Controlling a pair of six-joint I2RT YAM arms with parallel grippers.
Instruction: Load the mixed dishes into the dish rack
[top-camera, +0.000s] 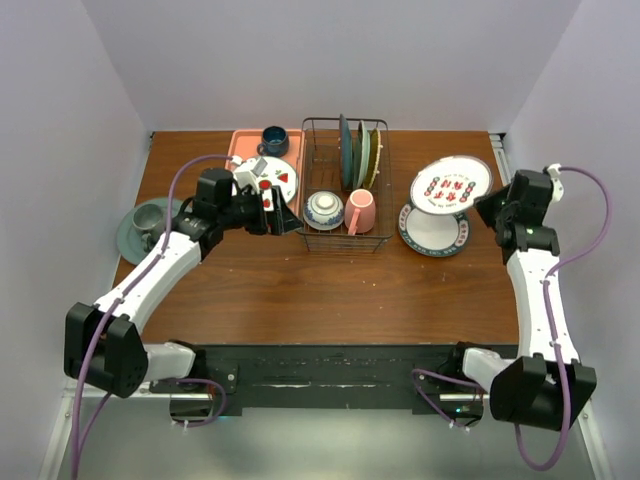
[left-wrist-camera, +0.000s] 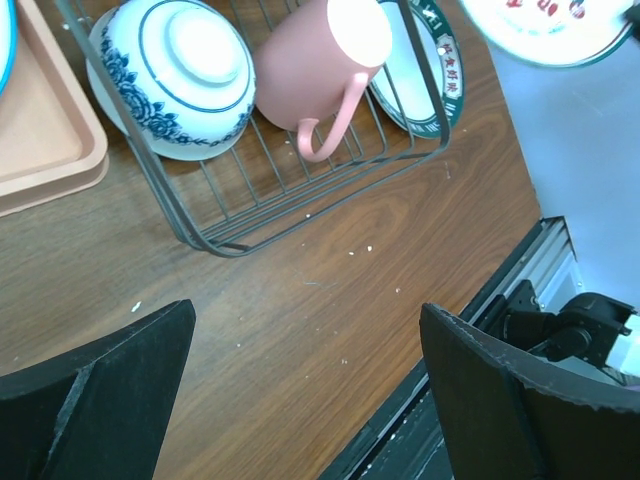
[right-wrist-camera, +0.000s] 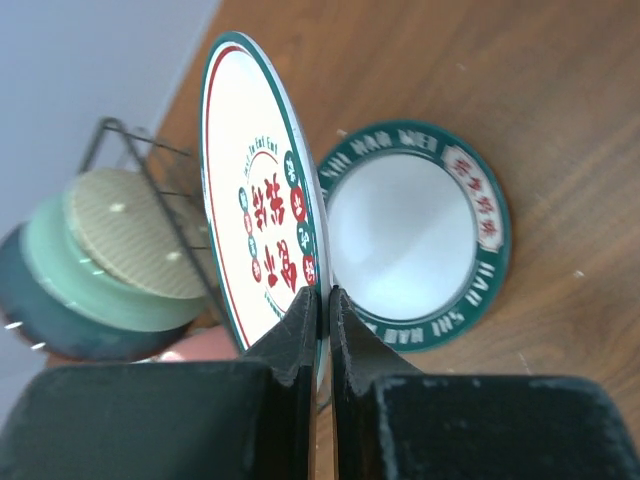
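**Rack (top-camera: 389, 190) part-loaded; right claw clamped on a plate**

Left arm reaches forward and inward from its base, with the wrist pointing at the rack's near-left corner. Left gripper (left-wrist-camera: 310, 400) hovers over bare table (left-wrist-camera: 330, 300), its fingers spread wide with nothing between them.

Right arm rises almost straight up the table's right side, wrist turned inward. Right gripper (right-wrist-camera: 322, 300) is pinched together on the rim of a white plate (right-wrist-camera: 260, 200). That plate is lifted and tilted above a green-rimmed plate (right-wrist-camera: 405, 235), which lies flat on the table just right of the rack. A grey cup (top-camera: 150, 220) on a saucer sits near the left edge.

The rack stands mid-table. A bowl (left-wrist-camera: 175, 75) lies upside down at its near left, with a pink mug (left-wrist-camera: 310, 70) just beside it. Three plates (top-camera: 358, 152) stand upright at the back.

Left of the rack, a pink tray (top-camera: 238, 140) holds a red-marked plate (top-camera: 280, 182) and a dark cup (top-camera: 274, 140).
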